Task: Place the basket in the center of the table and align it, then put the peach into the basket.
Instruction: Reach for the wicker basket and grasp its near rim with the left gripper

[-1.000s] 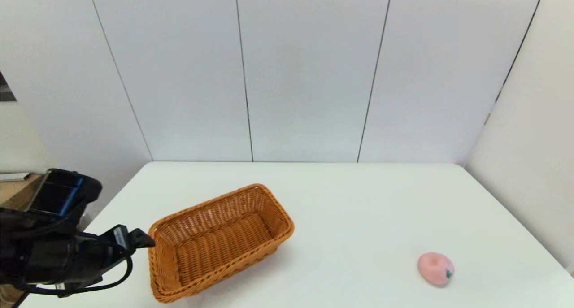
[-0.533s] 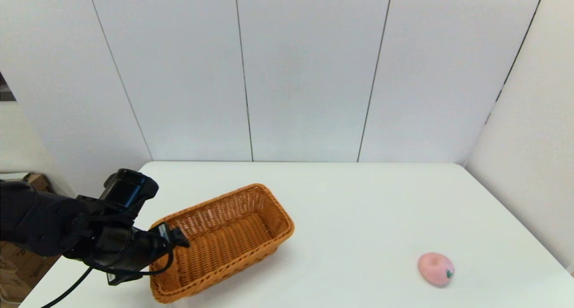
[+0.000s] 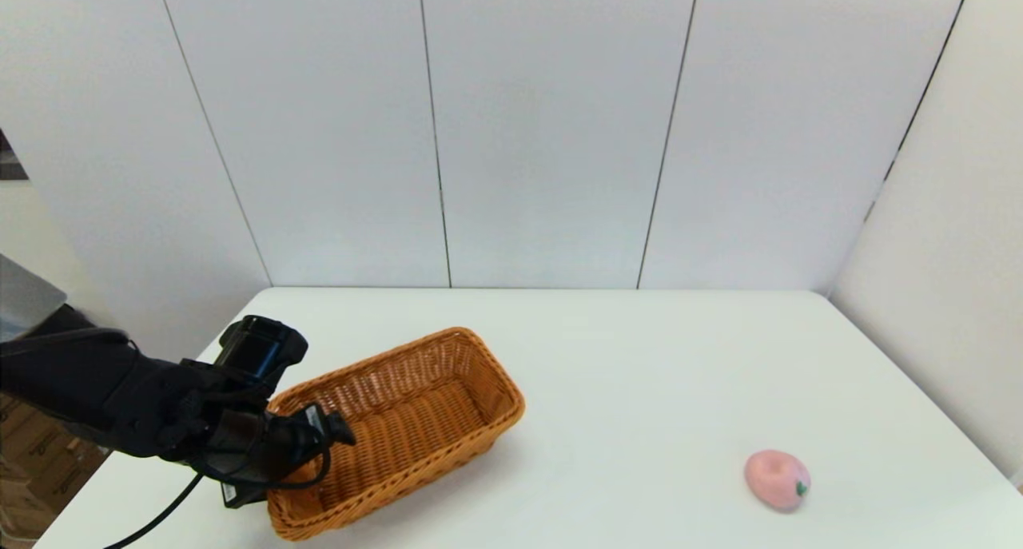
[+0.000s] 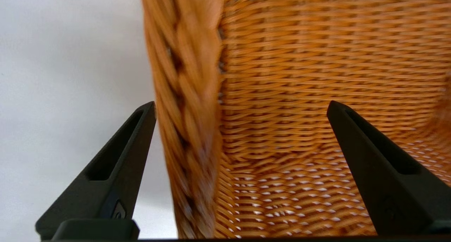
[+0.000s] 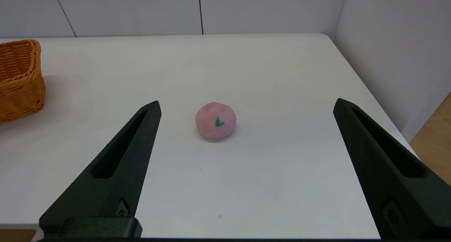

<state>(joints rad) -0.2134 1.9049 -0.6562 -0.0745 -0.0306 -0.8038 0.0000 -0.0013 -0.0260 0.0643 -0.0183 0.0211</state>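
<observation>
— Wicker basket (image 3: pixel 396 431): where does it sit?

— Lower left of the head frame, on the white table (image 3: pixel 639 373), turned at an angle to the table's edges, its short end toward the frame's bottom left corner.

— And the left gripper (image 4: pixel 239 106)?

— At that short end. The wrist view shows its jaws spread wide and straddling the braided rim (image 4: pixel 186 104), one black finger outside over the table, the other inside over the woven wall. Nothing is clamped.

— The peach (image 3: pixel 777 479)?

— Lower right of the head frame, resting on the table well apart from the basket, a small green leaf mark on its side.

— The right gripper (image 5: pixel 246 108)?

— Out of the head frame; its own camera shows it low and near the table's front edge, jaws released, peach centred between the fingers farther off.
</observation>
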